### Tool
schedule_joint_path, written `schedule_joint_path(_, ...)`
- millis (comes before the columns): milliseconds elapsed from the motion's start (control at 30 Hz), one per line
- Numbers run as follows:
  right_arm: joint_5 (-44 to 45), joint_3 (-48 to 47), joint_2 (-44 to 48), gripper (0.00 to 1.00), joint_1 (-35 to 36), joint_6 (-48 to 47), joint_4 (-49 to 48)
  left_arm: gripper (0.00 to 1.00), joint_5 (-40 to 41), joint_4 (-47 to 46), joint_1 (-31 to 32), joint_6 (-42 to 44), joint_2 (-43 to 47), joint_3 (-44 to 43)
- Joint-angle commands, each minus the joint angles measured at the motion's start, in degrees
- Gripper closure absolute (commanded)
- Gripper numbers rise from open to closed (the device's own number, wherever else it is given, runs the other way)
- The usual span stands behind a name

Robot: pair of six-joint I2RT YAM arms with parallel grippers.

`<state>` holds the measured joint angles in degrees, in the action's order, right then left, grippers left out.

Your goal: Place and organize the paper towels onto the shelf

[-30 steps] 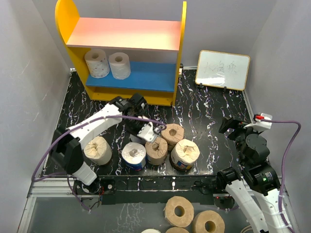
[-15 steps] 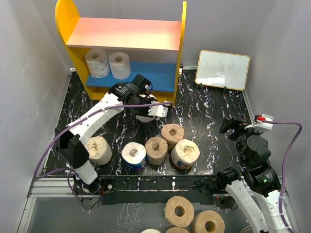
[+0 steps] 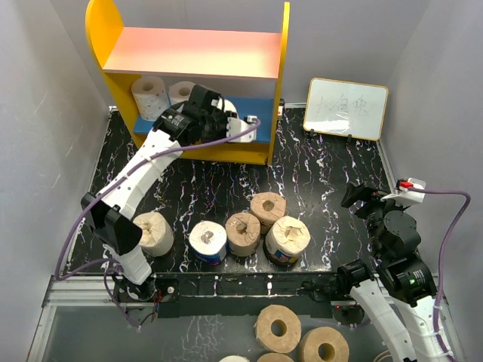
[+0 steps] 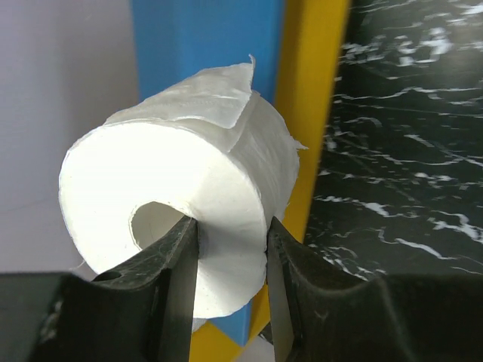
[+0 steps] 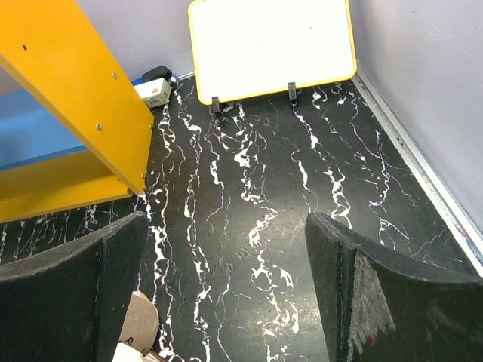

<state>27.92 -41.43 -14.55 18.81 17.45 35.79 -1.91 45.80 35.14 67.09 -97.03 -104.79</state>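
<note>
Gripping a white paper towel roll, the left hand has its jaws pinched on the roll's wall: one of its fingers sits at the edge of the hollow core and the other presses on the outside. The hand is at the front of the shelf, over the blue lower board, with the roll ahead of its fingertips and a yellow shelf panel just past it (whether the roll touches the board cannot be told). To the hand's left on the same board stand two more white rolls, the nearer one partly hidden by the arm.

Well behind the left hand, toward the arm bases, five rolls cluster on the black marbled bench: a tan roll, a blue-wrapped roll, two tan-brown rolls and a roll with a dark label.

The right hand hangs over the bench with its jaws spread wide and nothing between them. Ahead of it leans the small whiteboard, and the shelf's yellow side panel lies ahead to its left.
</note>
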Motion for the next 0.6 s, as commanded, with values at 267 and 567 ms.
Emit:
schedule_joint_path(267,0.9,-0.1,1.3,0.16,0.3,0.3,-2.5,1.0,-0.4,1.1,-7.4,1.6,-12.7,-16.4)
schedule_joint_path(567,0.6,-0.1,1.3,0.16,0.2,0.1,-2.6,1.0,-0.5,-5.4,-7.4,1.2,-14.3,-13.0)
